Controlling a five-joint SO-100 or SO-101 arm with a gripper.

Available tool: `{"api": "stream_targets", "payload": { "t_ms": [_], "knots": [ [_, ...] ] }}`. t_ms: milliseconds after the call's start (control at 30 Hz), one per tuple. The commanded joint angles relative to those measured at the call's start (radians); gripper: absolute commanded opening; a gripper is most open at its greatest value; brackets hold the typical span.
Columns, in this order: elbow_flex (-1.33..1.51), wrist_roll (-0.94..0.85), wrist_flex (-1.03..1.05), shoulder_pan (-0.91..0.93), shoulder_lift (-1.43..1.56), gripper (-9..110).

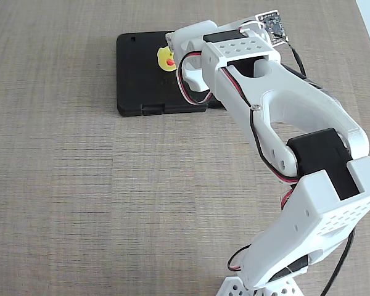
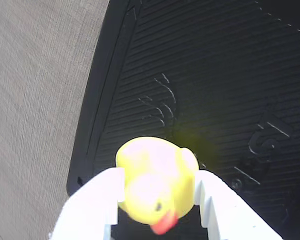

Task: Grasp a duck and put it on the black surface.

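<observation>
Item 1, my tool: white, two-fingered, opening around the duck, one finger at each flank as the wrist view showed. In the fixed view the tool was largely hidden behind my own arm, with only its tip visible over the slab.

Item 2, the duck: small, yellow, rounded, red-orange beak turned toward the wrist camera. It sat between my fingers, being released by the tool. In the fixed view the duck showed as a yellow patch just at the tool's tip, over the upper middle of the slab. Whether its underside already touched the slab I could not tell from either view.

Item 3, the black surface: matte, ribbed, with faint embossed marks, lying directly beneath and beyond the tool. In the fixed view the black surface was a flat rectangular case with rounded corners and two latch notches on its near edge.

Item 4, the desk: grey-brown woven-look top, bare past the slab's edges and to either side of the tool.

Status, by my reckoning: grasp done, carry to the slab done or nearly so. Remaining: lower if needed, finish parting the fingers, leave the duck resting there, withdraw clear.
</observation>
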Motion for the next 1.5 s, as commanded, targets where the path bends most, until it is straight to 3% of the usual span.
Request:
{"api": "stream_targets", "payload": {
  "t_ms": [0,300,900,1267,1467],
  "knots": [
    [-0.046,0.008,-0.005,0.006,0.028,18],
    [0.100,0.008,0.002,0.100,0.368,15],
    [0.907,0.008,0.002,0.195,1.272,5],
    [1.127,0.015,0.003,0.244,1.473,0],
    [1.169,0.169,0.067,0.324,1.537,0]
  ]
}}
